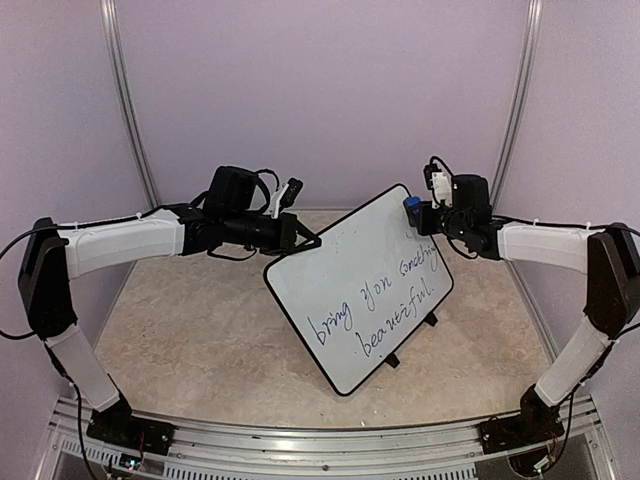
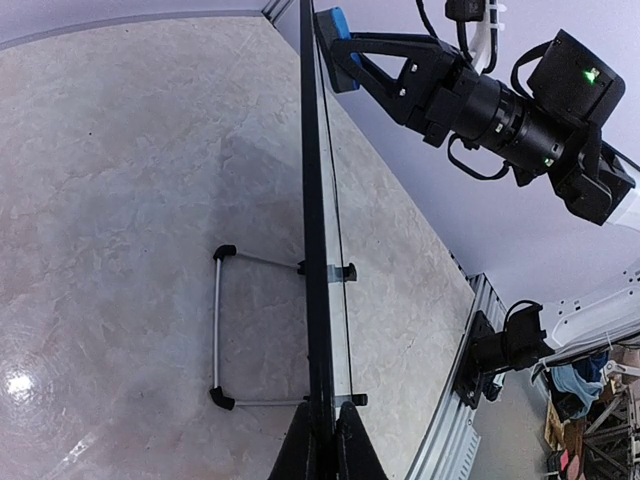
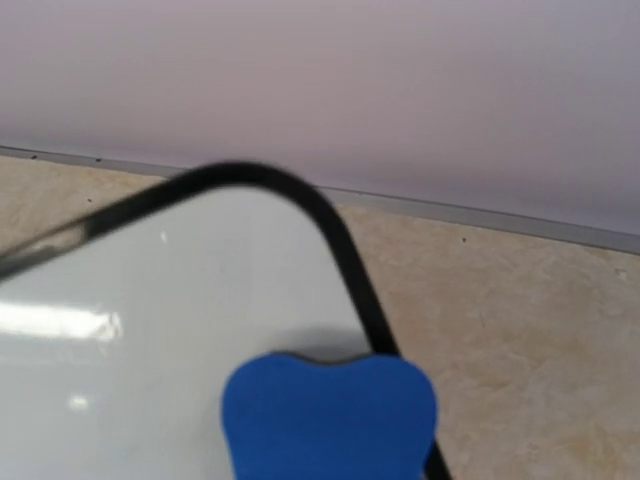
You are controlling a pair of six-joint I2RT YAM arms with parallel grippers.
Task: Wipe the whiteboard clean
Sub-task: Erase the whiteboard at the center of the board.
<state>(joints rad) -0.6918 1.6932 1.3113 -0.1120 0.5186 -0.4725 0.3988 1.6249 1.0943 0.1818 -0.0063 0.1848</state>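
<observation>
The whiteboard (image 1: 355, 290) stands tilted on its black clip feet (image 1: 392, 360) in the middle of the table, with handwritten words across its lower half. My left gripper (image 1: 308, 240) is shut on the board's upper left rim. In the left wrist view the board (image 2: 318, 250) is edge-on, running up from between my fingertips (image 2: 347, 445). My right gripper (image 1: 420, 215) is part open at a small blue eraser (image 1: 411, 207) at the board's top right corner. In the right wrist view the eraser (image 3: 330, 415) lies against the white surface (image 3: 180, 320) by the black rim; my fingers are hidden behind it.
The board's wire stand (image 2: 218, 330) rests on the beige marbled tabletop (image 1: 190, 320) behind it. Lilac walls close the back and sides. An aluminium rail (image 1: 330, 445) with both arm bases runs along the near edge.
</observation>
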